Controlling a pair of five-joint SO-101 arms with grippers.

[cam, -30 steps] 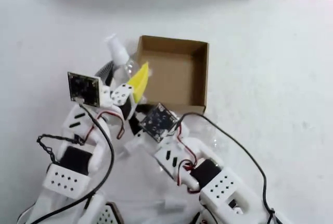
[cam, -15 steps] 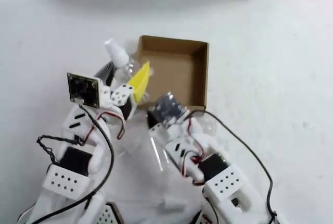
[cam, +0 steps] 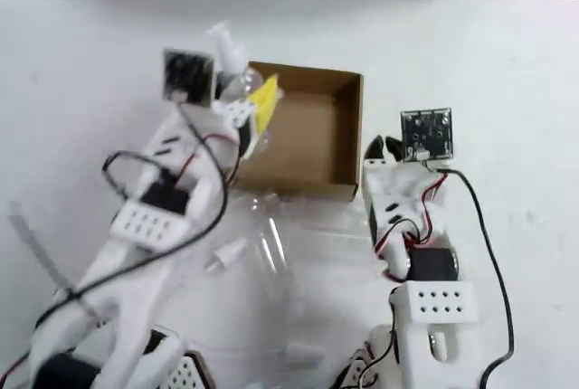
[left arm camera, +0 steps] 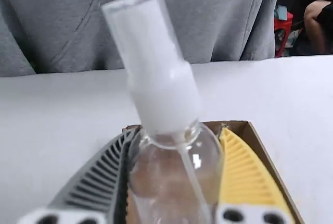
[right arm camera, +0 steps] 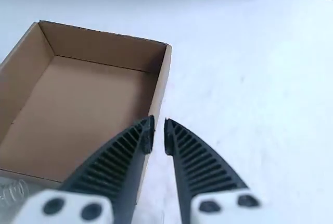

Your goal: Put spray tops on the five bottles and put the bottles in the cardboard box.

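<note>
We see the left jaws, one grey and one yellow, pinching a bottle (left arm camera: 171, 177) by its clear body, just under the neck. This bottle already carries a white spray top (left arm camera: 156, 78), and it is tilted, not upright. In the high view the bottle (cam: 232, 84) is held at the far left corner of the cardboard box (cam: 298, 187), and its spray top (cam: 224, 43) points away from the arms, past the edge of the box. The box is open at the top.

The right jaws are black and almost pressed together, with only a thin gap and nothing between them. They hang just beside the right wall of the box, over the white desk (cam: 488, 81).

In front of the box, between the two arms, other bottles (cam: 271, 244) of clear plastic lie on the desk. We cannot tell how many they are. A loose top (cam: 226, 253) lies on the desk just beside them
</note>
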